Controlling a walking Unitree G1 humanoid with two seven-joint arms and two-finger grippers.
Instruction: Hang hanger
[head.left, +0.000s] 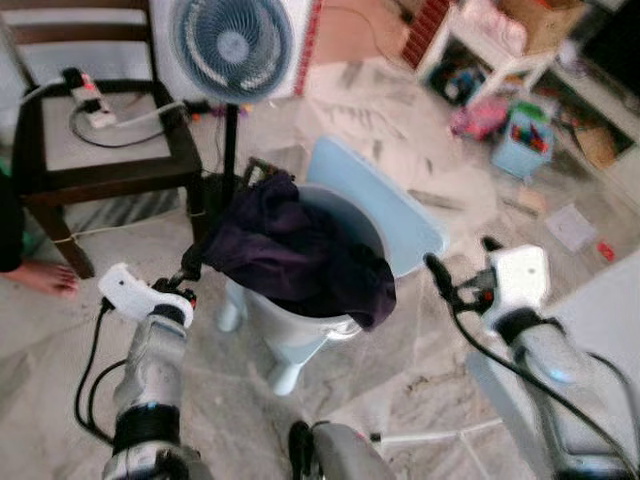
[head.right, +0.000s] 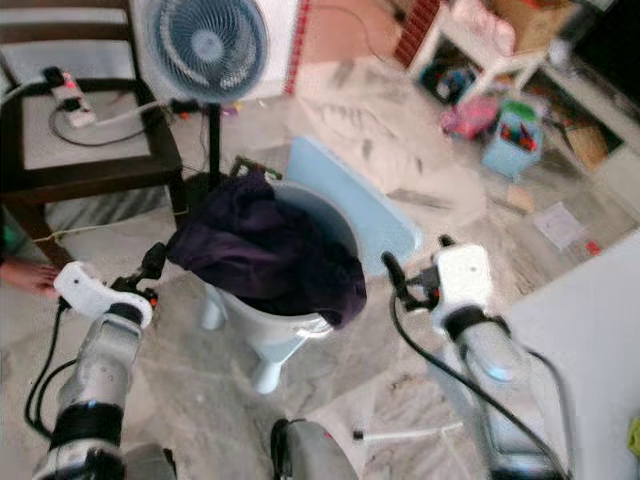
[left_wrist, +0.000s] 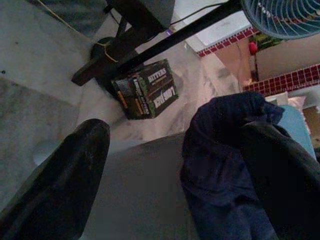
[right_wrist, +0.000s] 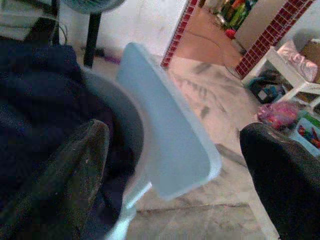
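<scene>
**A:** Quick check before you move. Both sets of fingers are spread apart with a fold of the dark cloth between the left ones and nothing between the right ones. In the left wrist view one finger (left_wrist: 55, 185) is beside the dark cloth, the other half buried against it; in the right wrist view the fingers (right_wrist: 65, 175) frame the bin's flipped-up lid. The left gripper (head.left: 190, 268) sits right at the edge of the dark garment (head.left: 295, 255), and the right gripper (head.left: 440, 275) hovers just off the pale blue lid (head.left: 375, 205).

**B:** Where's the hanger though? Can't spot it.

**A:** Same here, honestly can't make one out. What you've got is that purple-black cloth heaped in and over the rim of the white laundry bin (head.left: 295, 335). If a hanger's in there, it's under the fabric.

**B:** So grab the cloth?

**A:** My guess: it's soft, floppy and light, and it'll sag and drag on the rim. You'd want to pinch a thick fold near the top of the heap, not a loose edge.

**B:** Any labels worth noting?

**A:** The dark box (left_wrist: 146, 90) on the floor by the fan stand (head.left: 230, 140) reads "BITTERS"; the second line is too blurry to be sure of.
</scene>
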